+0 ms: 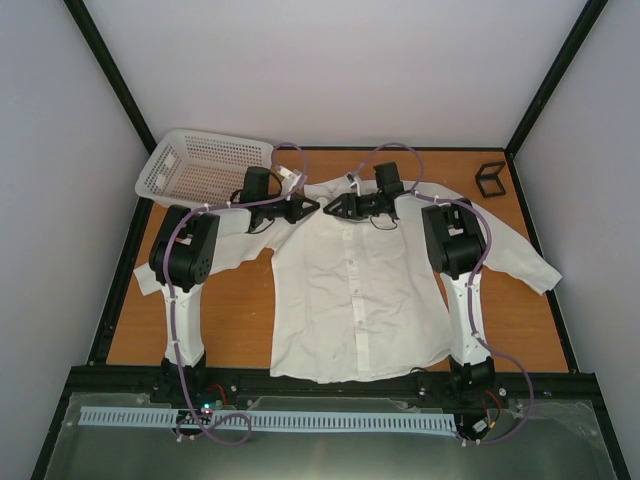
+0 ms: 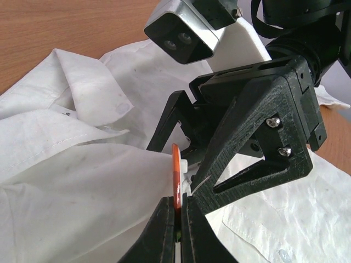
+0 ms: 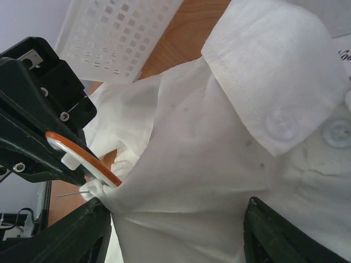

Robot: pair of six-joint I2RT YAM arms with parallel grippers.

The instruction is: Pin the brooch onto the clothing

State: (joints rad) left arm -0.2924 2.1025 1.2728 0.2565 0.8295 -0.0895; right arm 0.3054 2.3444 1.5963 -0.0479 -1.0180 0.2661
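Note:
The clothing, a white button-up shirt (image 1: 355, 290), lies spread flat on the table, collar to the rear. My left gripper (image 2: 178, 204) is shut on the lower edge of the brooch (image 2: 176, 174), an orange-brown disc with a pale back held edge-on against a raised fold of shirt near the collar. In the right wrist view the brooch (image 3: 82, 157) presses into bunched cloth, and a thin pin (image 3: 68, 194) sticks out beside it. My right gripper (image 3: 178, 219) is open, its jaws wide apart astride that taut fold. The two grippers meet tip to tip by the collar (image 1: 320, 208).
A white perforated basket (image 1: 205, 165) stands at the rear left, just behind the left arm. A small black open-frame cube (image 1: 490, 178) sits at the rear right corner. Black frame rails border the wooden table (image 1: 230, 310).

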